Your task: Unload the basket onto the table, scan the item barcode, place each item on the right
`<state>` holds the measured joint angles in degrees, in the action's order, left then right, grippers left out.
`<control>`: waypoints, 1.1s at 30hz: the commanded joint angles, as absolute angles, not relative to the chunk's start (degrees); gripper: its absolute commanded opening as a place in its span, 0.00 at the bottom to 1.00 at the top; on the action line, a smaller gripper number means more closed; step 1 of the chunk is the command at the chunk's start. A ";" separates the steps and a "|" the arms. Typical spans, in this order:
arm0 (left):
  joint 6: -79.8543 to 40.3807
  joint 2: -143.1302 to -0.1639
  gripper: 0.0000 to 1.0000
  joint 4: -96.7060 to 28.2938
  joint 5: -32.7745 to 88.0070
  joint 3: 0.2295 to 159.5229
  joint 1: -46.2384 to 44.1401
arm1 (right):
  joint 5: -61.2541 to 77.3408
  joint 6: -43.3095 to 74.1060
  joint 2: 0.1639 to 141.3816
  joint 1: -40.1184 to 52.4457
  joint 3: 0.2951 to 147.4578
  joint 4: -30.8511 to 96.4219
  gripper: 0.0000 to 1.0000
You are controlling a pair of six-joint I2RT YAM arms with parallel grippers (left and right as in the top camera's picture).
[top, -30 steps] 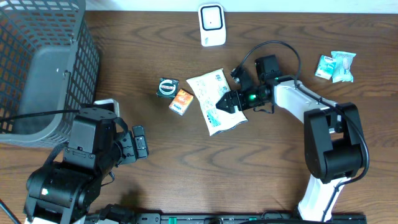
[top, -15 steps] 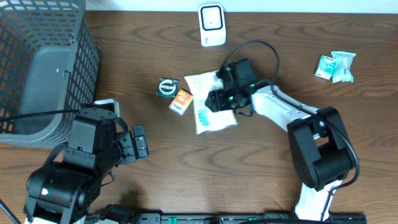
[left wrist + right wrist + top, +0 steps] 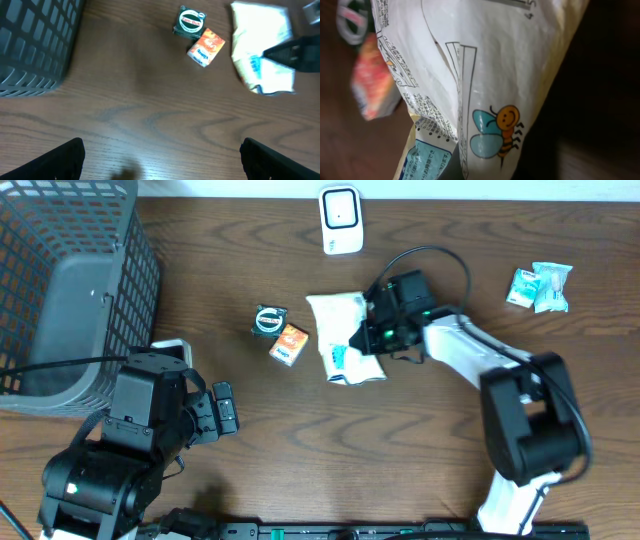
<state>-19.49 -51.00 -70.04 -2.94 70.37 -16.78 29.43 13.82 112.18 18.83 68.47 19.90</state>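
Packet (image 3: 343, 345) printed with a cartoon bee is gripped at its edge by the right hand (image 3: 372, 340), jaws closed tight on it, at mid-counter (image 3: 300, 450) below the white scanner (image 3: 340, 220). An orange box (image 3: 290, 343) and green tin (image 3: 268, 319) are seen just beside it. The left hand (image 3: 161, 159) is held wide open, well apart.

Dark wood surface (image 3: 420, 440). On it: basket (image 3: 60, 280) far left, scanner (image 3: 340, 220) top centre, tin (image 3: 268, 319) touching orange box (image 3: 291, 343), white pouch (image 3: 335, 320) just beside, packets (image 3: 538, 287) far right.
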 commanded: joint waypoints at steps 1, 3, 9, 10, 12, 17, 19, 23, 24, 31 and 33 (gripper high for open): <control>-19.35 -50.85 0.97 -70.02 -3.01 70.32 -16.69 | 35.77 6.52 99.88 17.54 69.01 19.18 0.01; -19.35 -50.85 0.97 -70.02 -3.01 70.32 -16.69 | 35.77 3.99 94.74 17.65 69.01 19.18 0.01; -19.35 -50.85 0.98 -70.00 -3.01 70.32 -16.69 | 35.51 -0.73 82.87 18.76 69.01 18.87 0.01; -19.35 -50.85 0.98 -70.02 -3.01 70.32 -16.69 | 35.51 -2.00 81.10 18.96 69.01 18.83 0.01; -19.35 -50.85 0.98 -70.02 -3.01 70.32 -16.69 | 34.06 -2.68 78.98 19.25 69.01 18.83 0.01; -19.35 -50.85 0.98 -70.02 -3.01 70.32 -16.69 | 31.22 -3.79 77.58 19.62 68.99 19.16 0.01; -19.35 -50.85 0.98 -70.02 -3.01 70.32 -16.69 | 31.16 -6.31 77.62 20.14 68.99 19.14 0.01; -19.35 -50.85 0.98 -70.02 -3.01 70.32 -16.69 | 27.44 -12.29 77.62 21.71 68.99 17.93 0.01; -19.35 -50.85 0.98 -70.02 -3.01 70.32 -16.69 | 26.13 -13.74 77.69 22.09 68.99 17.56 0.01; -19.35 -50.85 0.98 -70.02 -3.01 70.32 -16.69 | 17.56 -20.40 78.52 23.35 68.99 14.92 0.01; -19.35 -50.85 0.98 -70.02 -3.01 70.32 -16.69 | 17.02 -20.40 78.78 23.35 68.99 14.70 0.01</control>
